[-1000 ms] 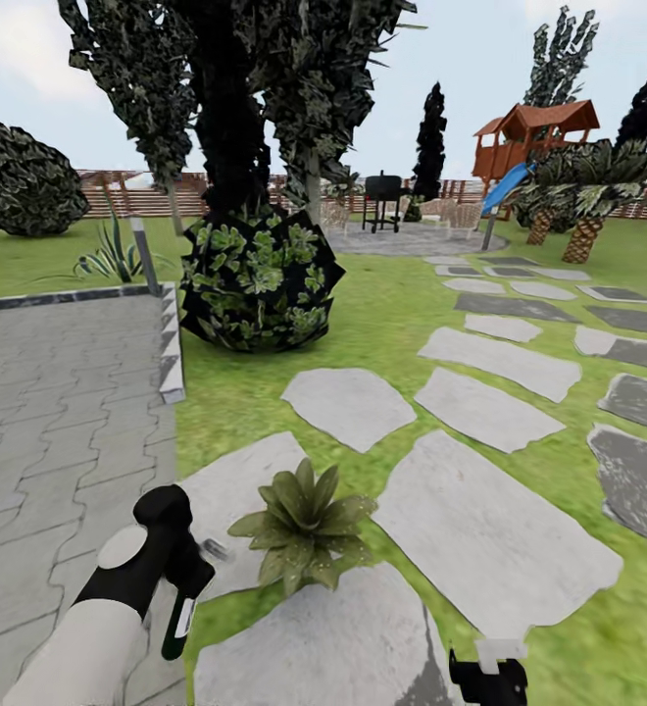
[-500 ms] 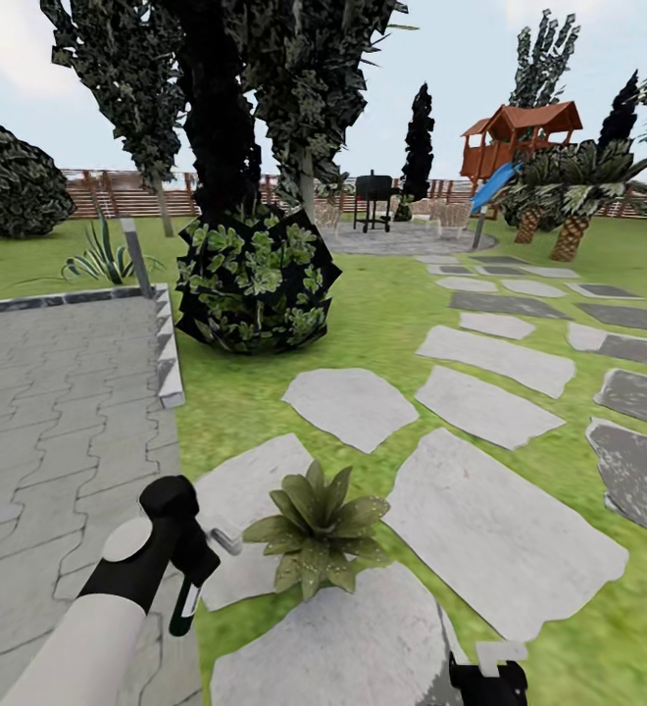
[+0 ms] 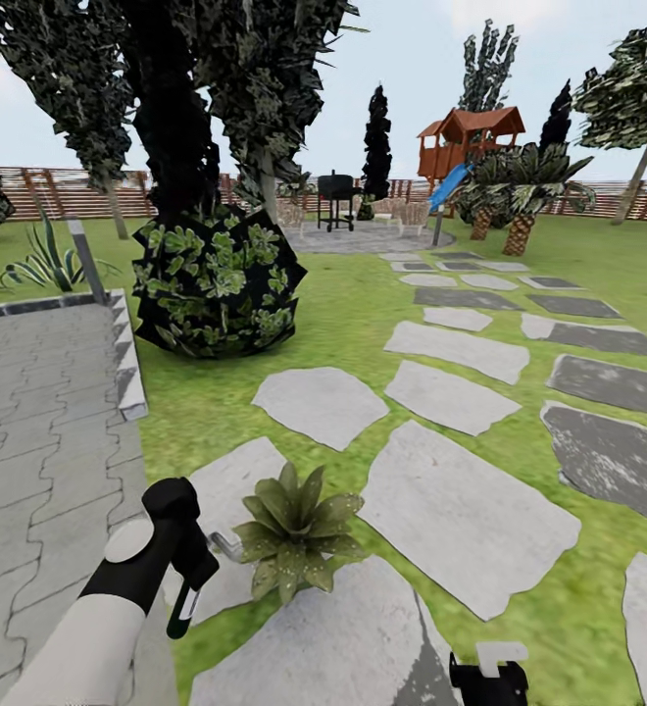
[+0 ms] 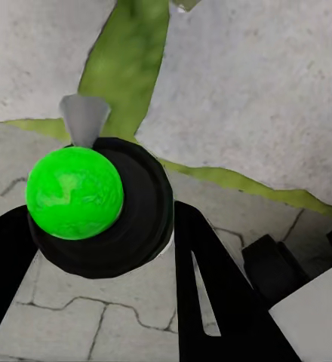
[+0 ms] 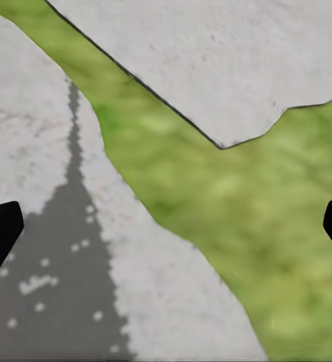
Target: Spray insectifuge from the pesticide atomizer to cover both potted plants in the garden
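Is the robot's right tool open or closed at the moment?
Open. In the right wrist view its two dark fingertips sit far apart at opposite edges, with only stone and grass between.

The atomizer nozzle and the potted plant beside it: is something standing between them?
Nothing visible. The left gripper holds the pesticide atomizer, its nozzle pointing toward the potted plant close beside it, with open air between.

Potted plant between stepping stones, atomizer left.
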